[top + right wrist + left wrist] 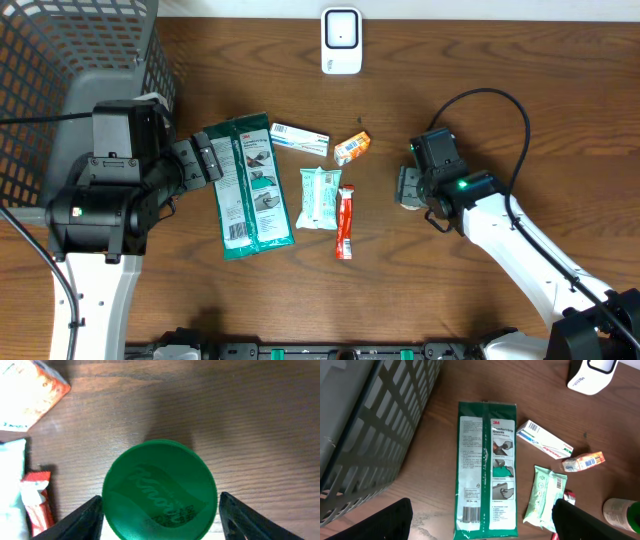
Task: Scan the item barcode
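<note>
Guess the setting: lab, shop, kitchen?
Probably a mock checkout on a wooden table: white barcode scanner at the far edge, barcoded goods such as the 3M gloves pack, and a grey mesh basket alongside.

A white scanner (341, 41) stands at the table's (500, 60) far edge, and a green glove packet (245, 185) lies left of centre.

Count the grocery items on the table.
6: green glove pack at left; white box and orange carton behind; wipes pack and red sachet in the middle; green-lidded jar under right gripper. Basket interior unclear.
</note>
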